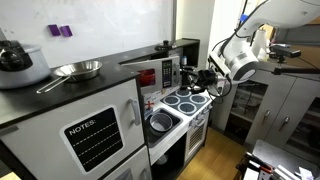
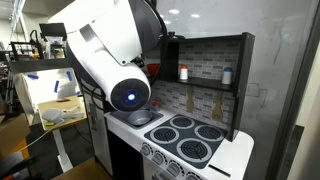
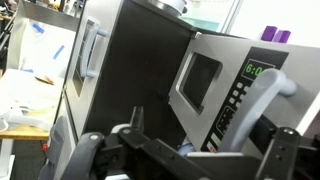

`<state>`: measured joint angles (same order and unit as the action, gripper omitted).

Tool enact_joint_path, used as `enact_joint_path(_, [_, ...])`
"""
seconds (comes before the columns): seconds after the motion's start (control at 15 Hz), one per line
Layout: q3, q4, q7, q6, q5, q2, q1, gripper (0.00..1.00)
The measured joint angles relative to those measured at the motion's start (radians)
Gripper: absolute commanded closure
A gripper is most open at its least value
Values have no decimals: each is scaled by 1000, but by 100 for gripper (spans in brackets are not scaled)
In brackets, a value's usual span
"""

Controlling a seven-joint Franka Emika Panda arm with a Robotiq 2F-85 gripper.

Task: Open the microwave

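Note:
The toy microwave (image 1: 152,75) sits in the play kitchen under a dark shelf, with a red bowl showing. In the wrist view its white-framed door with dark window (image 3: 200,80) stands at an angle to the dark cabinet and looks partly swung out. The button panel with green display (image 3: 243,92) and the grey handle (image 3: 265,100) are on the door's right side. My gripper (image 3: 210,145) is open. Its fingers are spread wide, with the handle and the door's lower edge between them. In an exterior view the gripper (image 1: 192,78) is right in front of the microwave. In the view from behind, the arm (image 2: 120,70) hides both.
A pan (image 1: 78,69) and a pot (image 1: 20,62) rest on the counter above the white NOTES door (image 1: 95,140). The stove burners (image 1: 185,100) and small sink (image 1: 160,122) lie below the gripper. Bottles (image 2: 184,72) stand on the back shelf. A cluttered table (image 2: 55,100) is beside the kitchen.

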<state>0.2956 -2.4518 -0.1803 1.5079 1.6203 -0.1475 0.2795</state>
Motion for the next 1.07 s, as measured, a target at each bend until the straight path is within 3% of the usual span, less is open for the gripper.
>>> enact_joint_path(0.53, [114,-119,41,5,-72,4,77,0])
enact_joint_path(1.07, [138,-113,46,6,-72,25,87,0])
